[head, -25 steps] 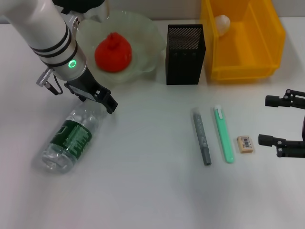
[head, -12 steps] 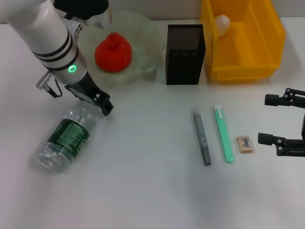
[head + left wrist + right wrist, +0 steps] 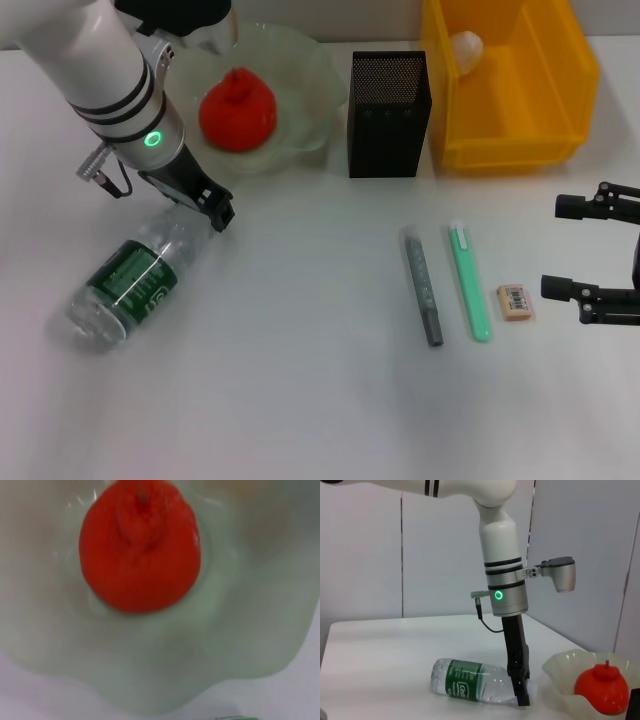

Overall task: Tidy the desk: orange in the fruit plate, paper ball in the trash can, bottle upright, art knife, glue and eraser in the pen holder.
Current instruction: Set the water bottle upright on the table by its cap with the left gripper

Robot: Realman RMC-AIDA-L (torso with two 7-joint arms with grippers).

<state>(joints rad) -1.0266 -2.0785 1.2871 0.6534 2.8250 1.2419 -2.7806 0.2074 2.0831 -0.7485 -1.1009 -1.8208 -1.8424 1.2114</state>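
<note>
One orange [image 3: 237,110] sits in one fruit plate [image 3: 310,80] at the upper left. One bottle [image 3: 130,283] lies at the left. One pen holder [image 3: 389,120] and one trash can [image 3: 510,140] stand along the top, one paper ball [image 3: 466,47] inside the can. Lower right: one grey stick [image 3: 423,288], one green art knife [image 3: 469,282], one eraser [image 3: 515,301].

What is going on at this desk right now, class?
A two-armed robot is tidying a desk. Its left gripper is down at the neck end of the bottle, which lies on its side. The orange already sits in the fruit plate, and a paper ball is in the trash can. The eraser and two pen-like items lie on the table beside the open right gripper. The pen holder stands upright.
</note>
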